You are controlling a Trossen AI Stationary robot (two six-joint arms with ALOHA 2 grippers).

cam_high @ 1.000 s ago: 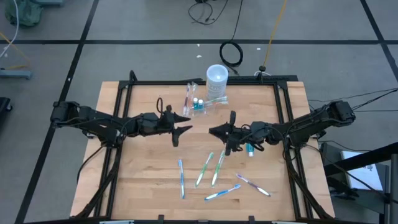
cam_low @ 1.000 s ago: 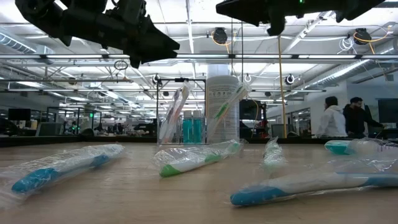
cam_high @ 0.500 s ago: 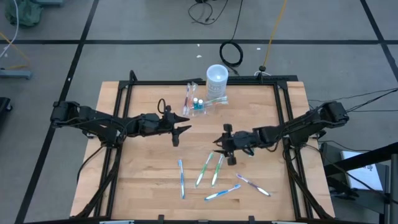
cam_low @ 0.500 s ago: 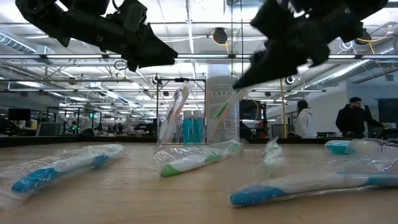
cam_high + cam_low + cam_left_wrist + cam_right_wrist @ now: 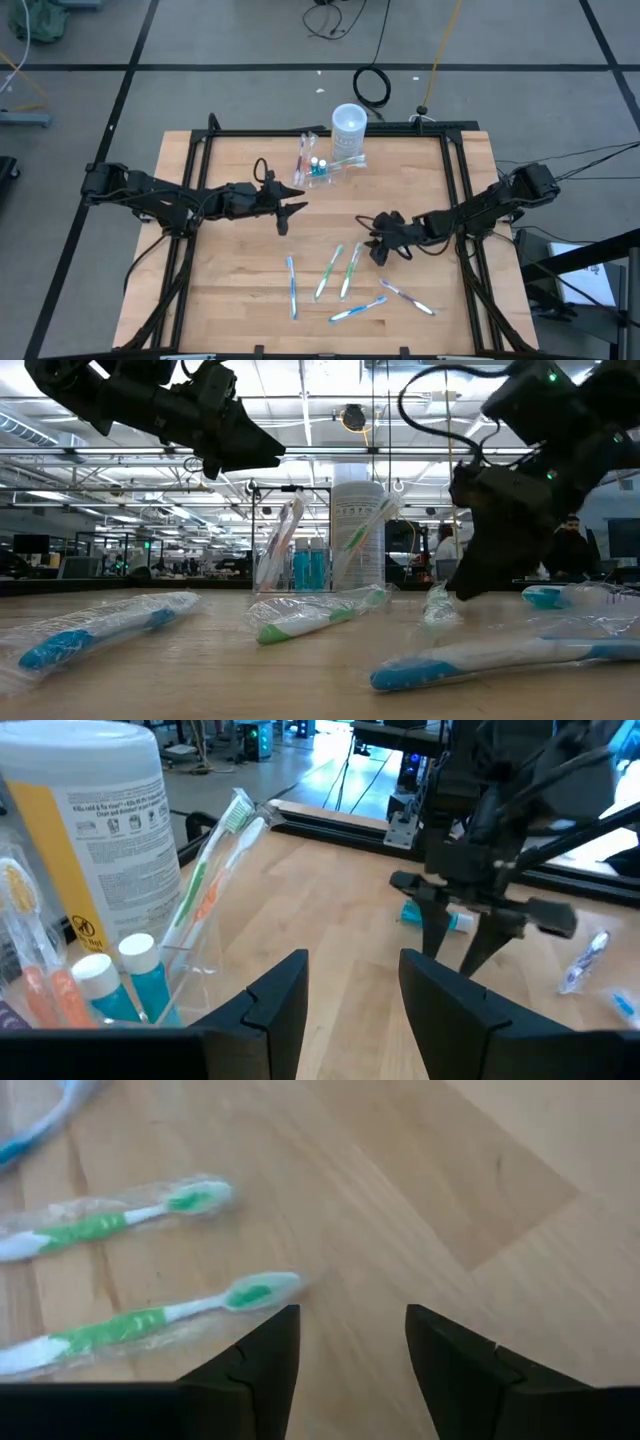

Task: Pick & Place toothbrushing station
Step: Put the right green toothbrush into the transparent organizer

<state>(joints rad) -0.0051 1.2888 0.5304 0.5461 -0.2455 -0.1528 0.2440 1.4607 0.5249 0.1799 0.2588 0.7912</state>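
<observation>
The toothbrushing station (image 5: 328,166) is a small clear holder near the table's far edge, holding toothbrushes and two small blue tubes. It also shows in the left wrist view (image 5: 170,960) and the low view (image 5: 300,565). It stands on its base on the wood, next to the white cup (image 5: 348,124). My left gripper (image 5: 292,210) is open and empty above mid-table, pointing toward the station (image 5: 352,1000). My right gripper (image 5: 374,248) is open and empty, tipped down low over the table (image 5: 350,1350), just right of two wrapped green toothbrushes (image 5: 150,1320).
Several wrapped toothbrushes lie on the near half of the table: blue (image 5: 291,287), two green (image 5: 328,270), another blue (image 5: 358,308) and a pink-purple one (image 5: 407,297). A small toothpaste tube (image 5: 435,917) lies by my right arm. People stand in the room beyond the table (image 5: 570,550).
My right gripper has gone down and toward the table's near edge, tipping from level to pointing down at the table beside the green toothbrushes. My left gripper and the station have stayed still.
</observation>
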